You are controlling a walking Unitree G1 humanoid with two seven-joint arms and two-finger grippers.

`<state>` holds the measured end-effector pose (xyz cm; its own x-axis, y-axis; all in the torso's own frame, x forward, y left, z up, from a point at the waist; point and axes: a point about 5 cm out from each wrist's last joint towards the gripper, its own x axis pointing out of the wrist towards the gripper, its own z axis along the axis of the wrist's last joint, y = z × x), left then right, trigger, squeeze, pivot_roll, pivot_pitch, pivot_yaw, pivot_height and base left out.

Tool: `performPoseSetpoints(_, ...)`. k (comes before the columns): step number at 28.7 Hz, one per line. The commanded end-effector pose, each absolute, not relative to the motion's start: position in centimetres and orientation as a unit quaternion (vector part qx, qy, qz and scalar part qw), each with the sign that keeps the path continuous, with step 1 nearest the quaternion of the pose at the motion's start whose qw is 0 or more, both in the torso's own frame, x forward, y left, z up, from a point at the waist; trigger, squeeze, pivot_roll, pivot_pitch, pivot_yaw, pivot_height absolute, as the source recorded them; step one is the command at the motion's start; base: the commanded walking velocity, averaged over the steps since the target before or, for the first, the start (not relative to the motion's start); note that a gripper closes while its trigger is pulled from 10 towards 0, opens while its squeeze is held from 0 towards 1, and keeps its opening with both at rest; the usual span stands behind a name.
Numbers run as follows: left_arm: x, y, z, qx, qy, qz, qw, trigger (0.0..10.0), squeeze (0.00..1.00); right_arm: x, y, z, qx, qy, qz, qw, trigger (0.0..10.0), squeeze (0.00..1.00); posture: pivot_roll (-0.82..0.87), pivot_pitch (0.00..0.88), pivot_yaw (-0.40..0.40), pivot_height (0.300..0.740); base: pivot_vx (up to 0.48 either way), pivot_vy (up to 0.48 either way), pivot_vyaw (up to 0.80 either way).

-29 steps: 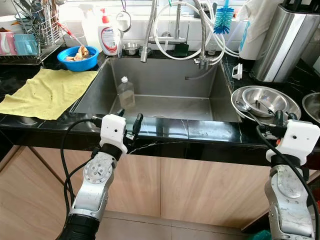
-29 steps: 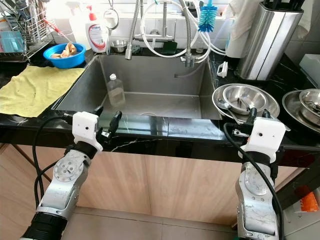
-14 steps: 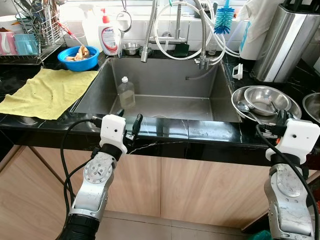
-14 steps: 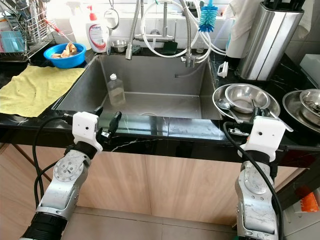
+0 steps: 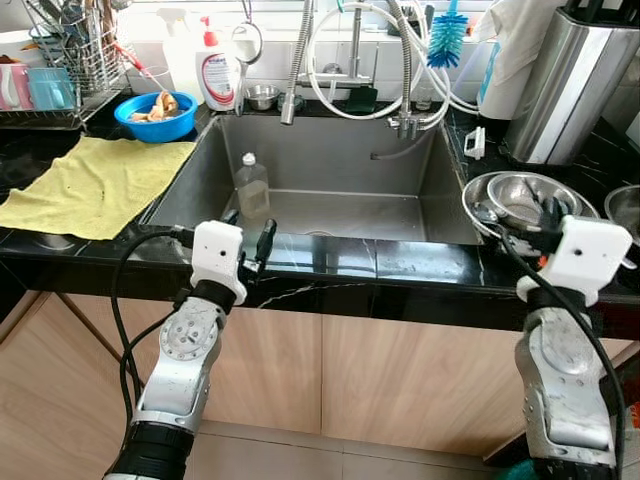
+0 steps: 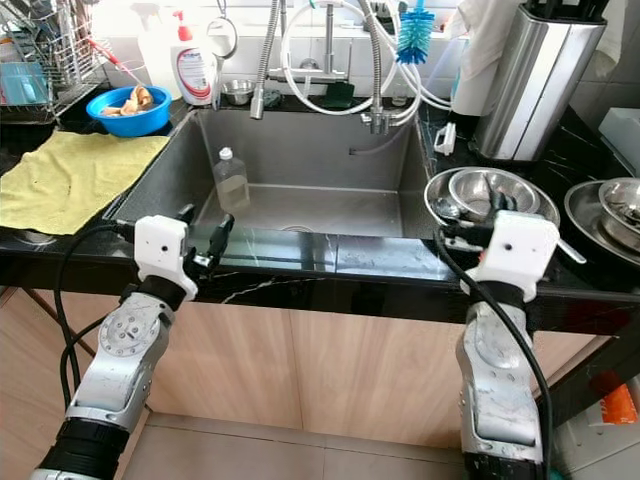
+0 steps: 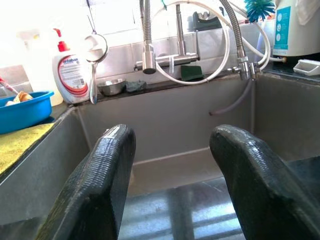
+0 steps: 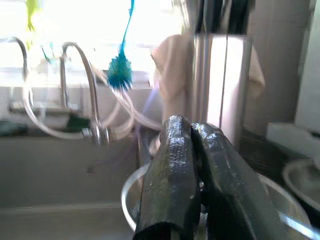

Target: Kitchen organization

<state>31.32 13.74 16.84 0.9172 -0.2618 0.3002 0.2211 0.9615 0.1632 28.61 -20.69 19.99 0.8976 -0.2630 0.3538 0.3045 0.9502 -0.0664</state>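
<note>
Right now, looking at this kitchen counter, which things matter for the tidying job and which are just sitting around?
In play:
right gripper, shut, at the steel bowls
steel bowls on the right counter
left gripper, open, at the sink's front edge
clear bottle in the sink

Just lying about:
yellow cloth
blue bowl
dish soap bottle
blue bottle brush

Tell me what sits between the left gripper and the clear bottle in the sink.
Nothing stands between them. From the left gripper at the counter's front edge to the clear bottle, the left eye view shows bare steel sink floor.
</note>
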Motion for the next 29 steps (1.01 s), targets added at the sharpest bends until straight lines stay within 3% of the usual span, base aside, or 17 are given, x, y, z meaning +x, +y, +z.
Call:
performPoseSetpoints(1, 31.5, 13.9, 17.2, 0.063, -0.166, -0.118, 0.977, 10.0, 0.0, 28.3, -20.2, 22.3, -0.054, -0.213, -0.144, 0.965, 10.0, 0.0, -0.06, 0.0, 0.021, 0.74, 0.0, 0.0, 0.0)
performPoseSetpoints(8, 31.5, 13.3, 17.1, 0.053, -0.164, -0.124, 0.977, 10.0, 0.0, 27.4, -19.1, 25.7, -0.042, -0.263, -0.127, 0.955, 10.0, 0.0, -0.07, 0.0, 0.022, 0.74, 0.0, 0.0, 0.0)
performPoseSetpoints(13, 31.8, 13.1, 17.2, 0.038, -0.162, -0.118, 0.979, 10.0, 0.0, 27.7, -19.2, 24.3, -0.009, -0.232, -0.116, 0.966, 10.0, 0.0, -0.07, 0.0, 0.019, 0.74, 0.0, 0.0, 0.0)
performPoseSetpoints(15, 31.9, 13.1, 17.3, 0.038, -0.163, -0.116, 0.979, 10.0, 0.0, 27.8, -19.3, 22.9, 0.031, -0.205, -0.105, 0.973, 10.0, 0.0, -0.06, 0.0, 0.014, 0.74, 0.0, 0.0, 0.0)
performPoseSetpoints(16, 31.9, 13.3, 17.3, 0.035, -0.162, -0.113, 0.98, 10.0, 0.0, 27.9, -19.1, 21.7, 0.102, -0.174, -0.075, 0.977, 10.0, 0.0, -0.06, 0.0, 0.012, 0.74, 0.0, 0.0, 0.0)
performPoseSetpoints(18, 31.9, 13.4, 17.3, 0.034, -0.162, -0.112, 0.98, 10.0, 0.0, 28.0, -19.0, 21.4, 0.118, -0.167, -0.068, 0.976, 10.0, 0.0, -0.06, 0.0, 0.012, 0.74, 0.0, 0.0, 0.0)
performPoseSetpoints(20, 31.9, 13.7, 17.3, 0.024, -0.158, -0.104, 0.982, 10.0, 0.0, 27.8, -19.1, 20.6, 0.212, -0.157, -0.047, 0.963, 10.0, 0.0, -0.06, 0.0, 0.01, 0.74, 0.0, 0.0, 0.0)
performPoseSetpoints(25, 32.0, 13.7, 17.3, 0.012, -0.157, -0.1, 0.982, 10.0, 0.0, 27.5, -19.1, 20.1, 0.284, -0.155, -0.014, 0.946, 10.0, 0.0, -0.06, 0.0, 0.01, 0.74, 0.0, 0.0, 0.0)
performPoseSetpoints(29, 32.0, 13.5, 17.3, 0.01, -0.157, -0.103, 0.982, 10.0, 0.0, 27.3, -19.3, 19.6, 0.294, -0.148, -0.004, 0.944, 10.0, 0.0, -0.07, 0.0, 0.012, 0.74, 0.0, 0.0, 0.0)
